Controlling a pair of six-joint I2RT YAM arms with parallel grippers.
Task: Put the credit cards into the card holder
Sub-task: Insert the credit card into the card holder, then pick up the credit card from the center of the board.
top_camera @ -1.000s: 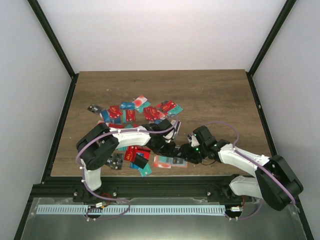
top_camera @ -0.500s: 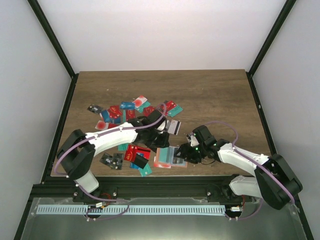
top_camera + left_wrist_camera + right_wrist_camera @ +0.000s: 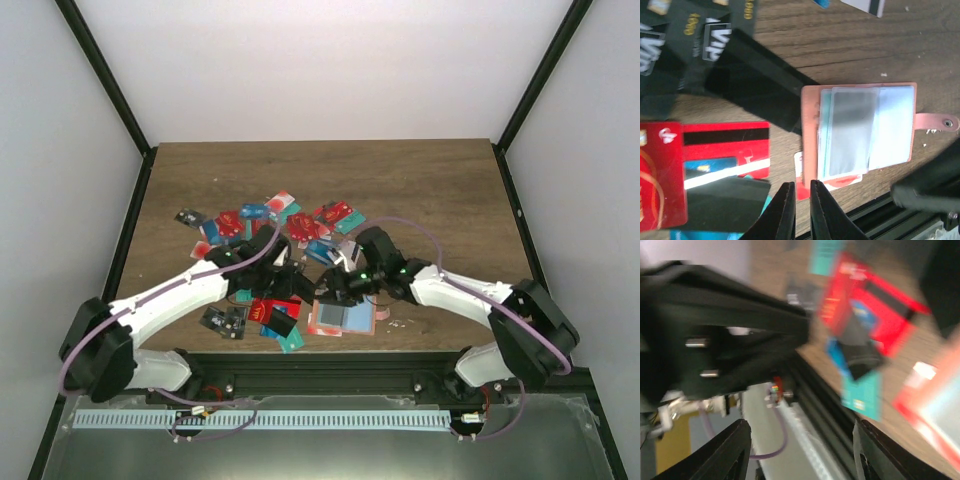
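The card holder (image 3: 345, 318) lies open near the table's front edge, a salmon pouch with clear sleeves and a snap strap; the left wrist view shows it too (image 3: 810, 130). Many credit cards (image 3: 268, 226) in red, teal, blue and black lie scattered behind and left of it. A red card with a black stripe (image 3: 725, 145) lies beside the holder, and a red-and-white card (image 3: 801, 172) pokes out under it. My left gripper (image 3: 801, 186) hovers at the holder's left edge, jaws nearly together and empty. My right gripper (image 3: 800, 445) is partly open and empty, just behind the holder (image 3: 335, 288).
Black VIP cards (image 3: 690, 30) lie left of the holder. A teal card (image 3: 290, 340) and a black card (image 3: 225, 320) sit near the front edge. The black frame rail (image 3: 330, 362) runs along the table's front. The right wrist view is blurred.
My left arm has swung out to the left and its gripper has drawn back from the holder. My right gripper has moved left and away from me, to just behind the open holder.
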